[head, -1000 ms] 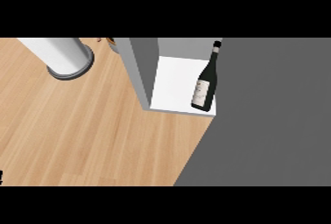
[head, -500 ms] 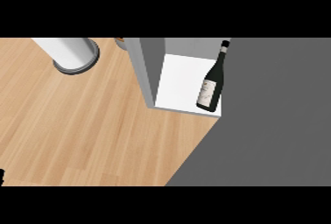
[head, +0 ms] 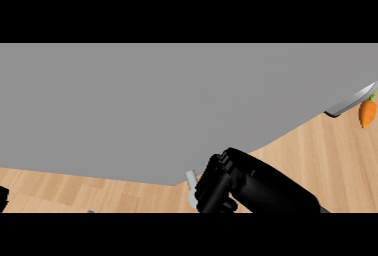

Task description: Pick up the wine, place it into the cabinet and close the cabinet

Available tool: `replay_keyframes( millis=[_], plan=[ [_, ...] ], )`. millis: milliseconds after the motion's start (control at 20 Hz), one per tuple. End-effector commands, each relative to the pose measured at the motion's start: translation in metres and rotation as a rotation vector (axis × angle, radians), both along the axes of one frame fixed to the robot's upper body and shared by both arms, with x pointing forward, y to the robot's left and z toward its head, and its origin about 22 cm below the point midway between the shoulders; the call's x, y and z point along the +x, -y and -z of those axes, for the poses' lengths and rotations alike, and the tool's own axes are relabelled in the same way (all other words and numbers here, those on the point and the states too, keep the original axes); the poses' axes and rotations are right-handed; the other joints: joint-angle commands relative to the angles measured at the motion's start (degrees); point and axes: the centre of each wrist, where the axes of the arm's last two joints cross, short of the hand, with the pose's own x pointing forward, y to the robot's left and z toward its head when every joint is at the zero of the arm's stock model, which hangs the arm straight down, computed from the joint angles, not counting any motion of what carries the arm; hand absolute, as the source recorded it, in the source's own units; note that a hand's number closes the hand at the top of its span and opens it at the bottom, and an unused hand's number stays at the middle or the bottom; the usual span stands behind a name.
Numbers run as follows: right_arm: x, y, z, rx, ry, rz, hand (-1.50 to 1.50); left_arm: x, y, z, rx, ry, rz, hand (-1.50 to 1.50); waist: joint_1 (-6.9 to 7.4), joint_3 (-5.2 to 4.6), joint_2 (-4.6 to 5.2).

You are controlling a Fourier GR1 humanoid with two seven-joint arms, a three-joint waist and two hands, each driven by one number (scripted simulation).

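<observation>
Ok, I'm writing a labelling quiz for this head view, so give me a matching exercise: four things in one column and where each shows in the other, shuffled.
Things:
1. carrot
2. right hand
3. grey surface
4. wooden floor

Places:
a. fills the top and most of the left of the view
b. at the right edge, upper half
c. along the bottom and up the lower right
d. lower middle, coming in from the bottom edge

Pairs: 1-b, 2-d, 3-a, 4-c

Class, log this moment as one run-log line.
wine: not visible | cabinet: not identifiable | right hand: low centre-right, grasp unclear | carrot: right edge
</observation>
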Motion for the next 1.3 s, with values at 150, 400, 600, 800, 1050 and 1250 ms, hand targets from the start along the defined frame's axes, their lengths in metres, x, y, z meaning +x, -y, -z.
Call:
replay_keyframes(
  millis=[150,400,600,800,1050,1250],
  plan=[
    [0.052,-0.033,-0.025,-0.021,0.033,0.192,1.5,0.006,0.003,-0.003,0.003,0.011,0.027,1.5,2.51,0.18,0.35],
    [0.087,-0.053,-0.047,-0.05,0.051,0.277,1.5,0.013,0.003,-0.005,-0.007,0.032,0.035,1.5,2.99,0.19,1.05],
    [0.118,-0.058,-0.056,-0.023,-0.014,0.326,1.5,0.013,0.009,-0.005,-0.007,0.028,0.072,1.5,3.94,0.43,1.75],
    [0.135,-0.057,-0.058,0.039,-0.101,0.359,1.5,0.015,0.007,-0.003,-0.002,0.026,0.059,1.5,3.92,0.54,1.87],
    [0.157,-0.051,-0.049,0.065,-0.2,0.407,1.5,0.013,0.008,0.0,-0.012,0.004,0.055,1.5,1.84,0.63,1.98],
    [0.172,-0.047,-0.036,0.006,-0.231,0.438,1.5,0.017,0.005,-0.003,-0.013,0.025,0.037,1.5,0.71,0.64,2.42]
  ],
)
